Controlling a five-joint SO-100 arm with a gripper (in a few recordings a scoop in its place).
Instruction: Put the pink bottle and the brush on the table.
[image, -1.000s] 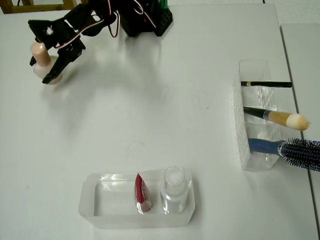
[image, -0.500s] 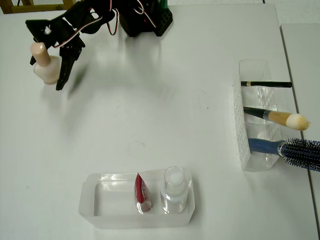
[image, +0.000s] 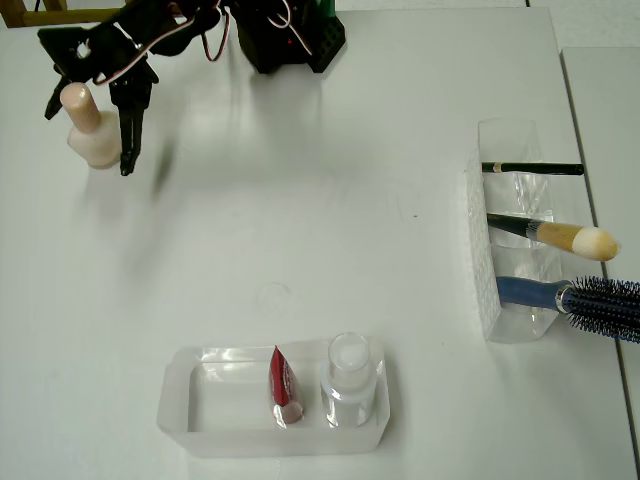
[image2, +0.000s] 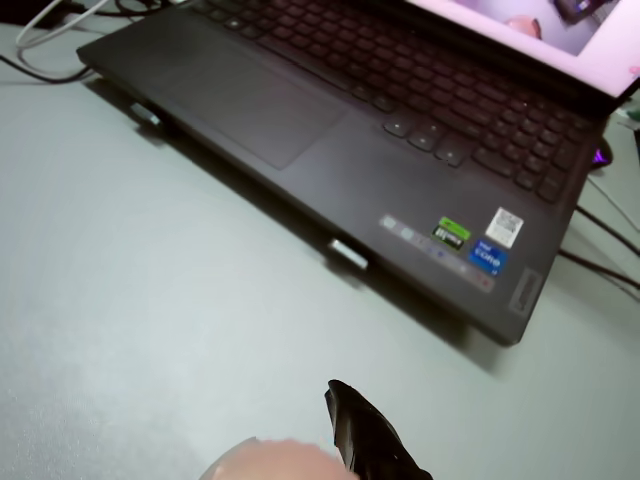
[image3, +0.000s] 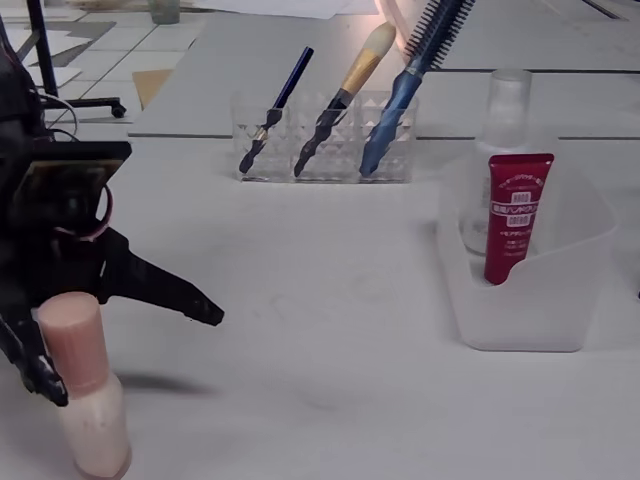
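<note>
On the white surface (image: 300, 220), far left in the overhead view, I see the pink bottle (image: 88, 128) standing upright — my claw (image: 88, 135) is spread wide open around it. Over on the right, the brush (image: 556, 236) sits in its clear holder (image: 490, 250).

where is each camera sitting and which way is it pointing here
Overhead view: above the table, looking straight down; the arm and its open gripper straddle the pink bottle at upper left.
Wrist view: on the arm, low, facing a laptop; one gripper finger shows.
Fixed view: near table height, facing the organizer holding the brush; the gripper is at left.
The overhead and fixed views share the bottle, brush and red tube.
</note>
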